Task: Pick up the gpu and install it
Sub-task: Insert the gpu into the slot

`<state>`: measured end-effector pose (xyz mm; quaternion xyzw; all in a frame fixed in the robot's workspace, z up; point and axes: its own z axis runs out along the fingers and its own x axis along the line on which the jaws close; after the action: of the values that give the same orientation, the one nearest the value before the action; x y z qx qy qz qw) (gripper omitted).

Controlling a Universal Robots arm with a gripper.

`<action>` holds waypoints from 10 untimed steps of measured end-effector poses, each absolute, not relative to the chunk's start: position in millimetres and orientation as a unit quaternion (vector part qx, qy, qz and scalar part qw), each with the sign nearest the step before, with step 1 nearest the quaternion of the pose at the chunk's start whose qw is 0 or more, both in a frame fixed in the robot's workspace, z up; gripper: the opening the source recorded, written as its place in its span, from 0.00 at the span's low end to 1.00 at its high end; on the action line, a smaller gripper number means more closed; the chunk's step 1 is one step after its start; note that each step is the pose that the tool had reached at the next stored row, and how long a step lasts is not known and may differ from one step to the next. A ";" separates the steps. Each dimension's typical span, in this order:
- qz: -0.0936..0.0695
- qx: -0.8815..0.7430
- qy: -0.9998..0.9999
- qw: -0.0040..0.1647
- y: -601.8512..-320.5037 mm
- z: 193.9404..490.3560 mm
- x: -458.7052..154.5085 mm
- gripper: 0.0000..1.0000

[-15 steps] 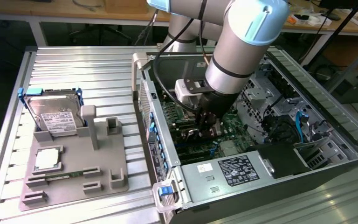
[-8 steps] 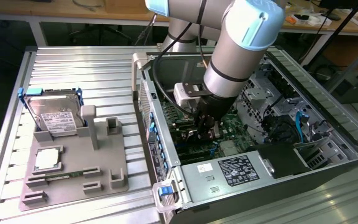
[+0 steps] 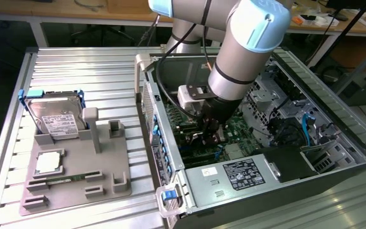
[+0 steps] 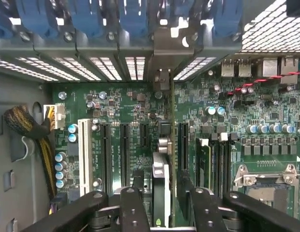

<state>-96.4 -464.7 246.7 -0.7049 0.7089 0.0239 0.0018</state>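
The gpu (image 4: 160,186) stands on edge in a motherboard (image 4: 126,104) slot, seen end-on in the wrist view. Its silver end bracket (image 4: 162,58) reaches up to the case's rear slot openings. My gripper (image 4: 161,193) straddles the card, with a black finger (image 4: 136,186) on one side and the other a little way off on the far side. A narrow gap shows between each finger and the card, so the gripper is open. In the exterior view the gripper (image 3: 209,136) is reaching down inside the open computer case (image 3: 335,152), over the motherboard.
On the exterior view's left a grey holder (image 3: 106,176) carries a silver hard drive (image 3: 55,119), a processor (image 3: 48,162) and a green RAM stick (image 3: 65,179). Inside the case are the power supply (image 3: 234,176), a cable bundle (image 4: 29,125), the processor socket (image 4: 271,181) and blue slot latches (image 4: 92,19).
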 end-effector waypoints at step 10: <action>0.027 -0.705 0.709 0.005 -464.7 282.6 -96.3 0.40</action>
<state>-96.3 -464.7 282.6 -0.7050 0.7086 0.0266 0.0049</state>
